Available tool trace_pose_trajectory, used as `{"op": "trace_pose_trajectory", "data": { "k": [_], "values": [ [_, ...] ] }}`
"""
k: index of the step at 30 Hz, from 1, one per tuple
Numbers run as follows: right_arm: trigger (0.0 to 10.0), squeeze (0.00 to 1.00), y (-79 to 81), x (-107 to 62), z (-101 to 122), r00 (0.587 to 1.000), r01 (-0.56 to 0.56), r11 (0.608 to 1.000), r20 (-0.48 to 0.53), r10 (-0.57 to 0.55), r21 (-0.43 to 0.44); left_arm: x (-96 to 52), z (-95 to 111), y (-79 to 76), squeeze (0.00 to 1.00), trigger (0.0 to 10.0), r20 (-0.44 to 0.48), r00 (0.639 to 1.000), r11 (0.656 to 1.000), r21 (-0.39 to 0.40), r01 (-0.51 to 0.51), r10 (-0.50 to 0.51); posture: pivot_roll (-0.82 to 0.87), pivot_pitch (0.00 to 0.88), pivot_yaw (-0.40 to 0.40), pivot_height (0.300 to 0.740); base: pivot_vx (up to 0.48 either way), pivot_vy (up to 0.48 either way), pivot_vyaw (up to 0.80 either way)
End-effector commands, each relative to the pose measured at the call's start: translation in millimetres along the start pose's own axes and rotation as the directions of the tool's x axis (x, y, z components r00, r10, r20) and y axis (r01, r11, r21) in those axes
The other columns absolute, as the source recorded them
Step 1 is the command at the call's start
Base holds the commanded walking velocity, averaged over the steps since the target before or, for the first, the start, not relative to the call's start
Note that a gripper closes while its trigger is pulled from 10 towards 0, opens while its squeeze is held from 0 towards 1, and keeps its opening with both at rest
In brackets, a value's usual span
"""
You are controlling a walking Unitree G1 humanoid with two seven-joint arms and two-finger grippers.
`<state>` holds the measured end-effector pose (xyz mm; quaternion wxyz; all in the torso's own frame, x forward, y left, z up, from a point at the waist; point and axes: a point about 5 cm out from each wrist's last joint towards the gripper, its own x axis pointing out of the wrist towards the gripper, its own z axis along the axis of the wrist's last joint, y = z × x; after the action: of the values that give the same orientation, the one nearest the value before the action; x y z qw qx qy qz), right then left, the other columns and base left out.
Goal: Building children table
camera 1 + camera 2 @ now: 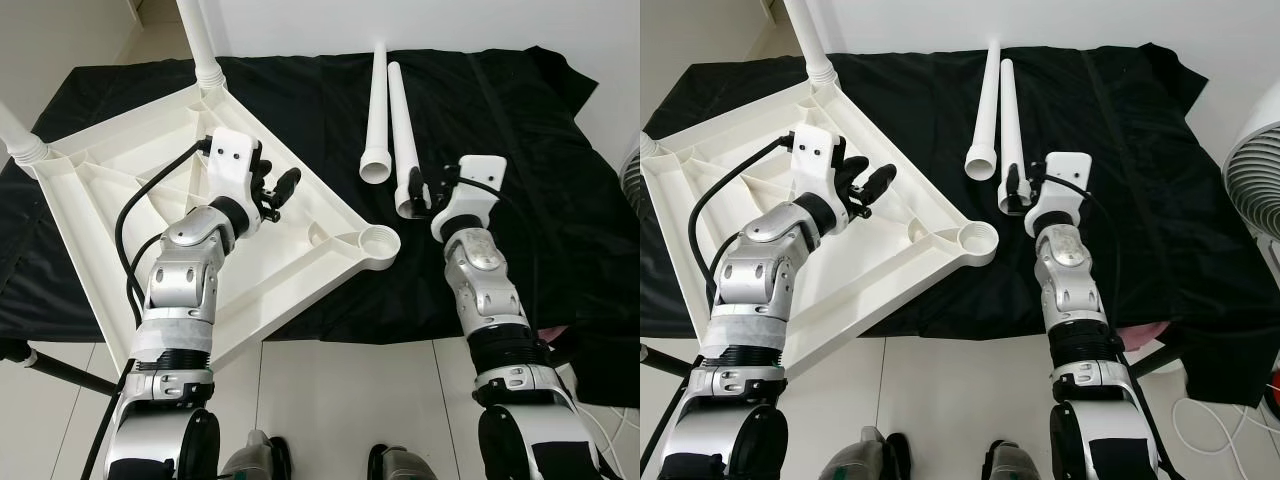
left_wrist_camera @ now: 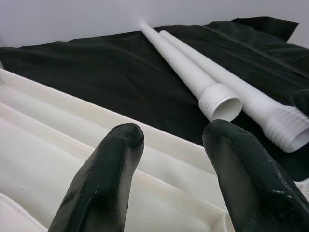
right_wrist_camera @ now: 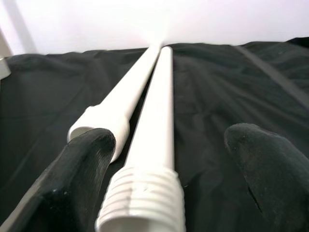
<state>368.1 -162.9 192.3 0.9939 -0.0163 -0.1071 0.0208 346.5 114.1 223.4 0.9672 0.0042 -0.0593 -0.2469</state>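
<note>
The right end effector [image 3: 166, 159] straddles the near leg's [image 1: 404, 140] threaded end, spread wide, gripping nothing; the left end effector [image 1: 272, 190] hovers open over the upturned tabletop [image 1: 130, 190]. Closing off-centre could roll that leg against its neighbour [image 1: 375, 110].

Both silver arms are extended forward; the left hand [image 1: 283, 190] and right hand [image 3: 169, 159] are held with fingers spread.

An upturned white tabletop [image 1: 120, 215] is laid on a black cloth [image 1: 500, 120], two legs already fitted at its far-left corners. The left gripper [image 1: 283, 190] is held above it, fingers parted. Two loose legs [image 1: 390, 110] are lain to the right, the right gripper [image 1: 418, 190] placed at the nearer leg's threaded end.
</note>
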Motion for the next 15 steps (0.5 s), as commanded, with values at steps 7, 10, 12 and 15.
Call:
{"op": "trace_pose_trajectory", "data": {
  "k": [7,10,12,15],
  "values": [
    [10.0,0.0,12.5,7.5,-13,0.992,-0.112,0.993,-0.048,0.114,0.041,-9.1,1,-21.6,0.0,10.0,0.021,0.981,0.98,-0.035,0.196,-0.195,-0.07,0.139,0.106,0.74,0.0,0.0,0.0],
    [10.0,0.0,13.9,13.2,-17,0.99,-0.111,0.992,-0.081,0.115,0.057,-10.5,6,-24.8,0.0,10.0,0.027,0.976,0.977,-0.007,0.215,-0.214,-0.06,0.134,0.101,0.74,0.0,0.0,0.0],
    [10.0,0.0,14.6,15.2,-19,0.989,-0.11,0.992,-0.092,0.115,0.058,-10.9,7,-25.8,0.0,10.0,0.029,0.975,0.976,0.001,0.219,-0.219,-0.06,0.134,0.101,0.74,0.0,0.0,0.0],
    [10.0,0.0,17.0,18.5,-21,0.986,-0.116,0.992,-0.112,0.121,0.049,-11.1,7,-26.4,0.0,10.0,0.025,0.975,0.975,0.01,0.221,-0.221,-0.05,0.131,0.103,0.74,0.0,0.0,0.0]
  ]
}}
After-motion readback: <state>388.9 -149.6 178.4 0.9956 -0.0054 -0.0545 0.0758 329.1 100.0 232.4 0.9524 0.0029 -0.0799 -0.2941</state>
